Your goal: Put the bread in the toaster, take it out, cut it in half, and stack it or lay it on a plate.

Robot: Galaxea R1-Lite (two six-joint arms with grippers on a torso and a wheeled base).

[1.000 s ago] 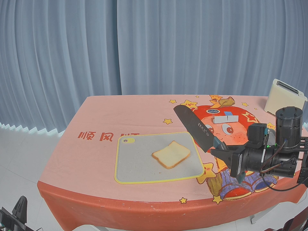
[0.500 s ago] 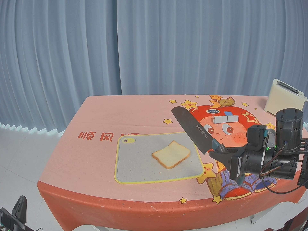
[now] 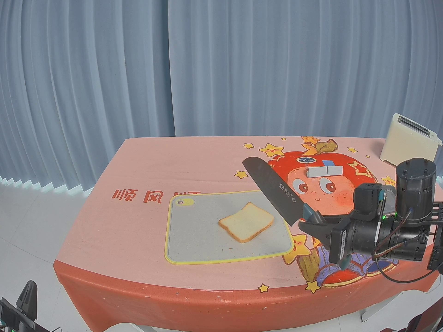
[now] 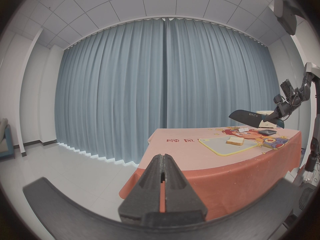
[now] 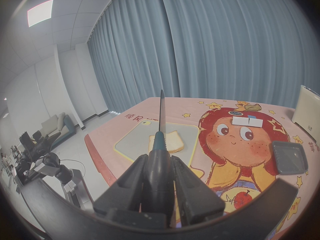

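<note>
A slice of bread (image 3: 246,222) (image 5: 172,141) (image 4: 235,140) lies flat on the grey cutting board (image 3: 198,236) (image 5: 133,143) with its yellow rim. My right gripper (image 3: 313,222) (image 5: 159,170) is shut on the handle of a black knife (image 3: 272,190) (image 5: 162,112) (image 4: 248,117). The blade hangs in the air to the right of the bread and points up and to the back left, apart from the slice. A cream toaster (image 3: 408,139) (image 5: 308,112) stands at the table's far right. My left gripper (image 4: 163,180) is shut, low and off the table's left side.
A dark square tray (image 5: 289,157) lies on the tablecloth near the toaster. Small white and blue blocks (image 3: 325,169) (image 5: 248,121) rest on the printed cartoon face. The pink cloth left of the board is bare. A blue curtain hangs behind the table.
My right arm has carried the knife a little to the left and downward, bringing the blade nearer the bread. Bread and board have not moved.
</note>
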